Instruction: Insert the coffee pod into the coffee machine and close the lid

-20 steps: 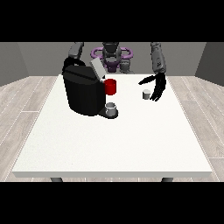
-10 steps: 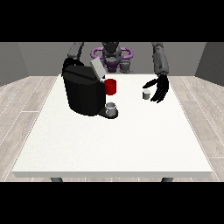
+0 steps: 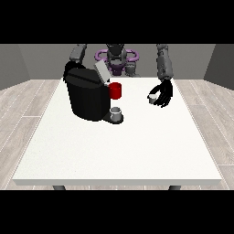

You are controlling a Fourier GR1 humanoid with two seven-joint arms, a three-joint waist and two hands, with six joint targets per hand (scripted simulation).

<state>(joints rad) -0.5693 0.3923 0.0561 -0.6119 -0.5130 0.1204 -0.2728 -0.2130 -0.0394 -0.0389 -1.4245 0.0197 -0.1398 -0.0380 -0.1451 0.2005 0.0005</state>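
A humanoid robot [image 3: 116, 57] stands behind the far edge of a large white table [image 3: 119, 151], both arms reaching over it. Near the far left corner sits a black coffee machine [image 3: 87, 93], its grey lid [image 3: 101, 72] tilted up and open. A red part [image 3: 115, 90] juts from the machine's front, and below it a small grey cup [image 3: 116, 113] rests on the machine's base. The coffee pod [image 3: 152, 98], small and pale, lies towards the far right part of the table, well apart from the machine. The hand at the view's right [image 3: 164, 95] hangs just beside the pod, its fingers curved around the pod's right side; whether they touch it cannot be told. The hand at the view's left [image 3: 70, 67] shows only in part behind the machine's top, and whether it is open or closed cannot be told.
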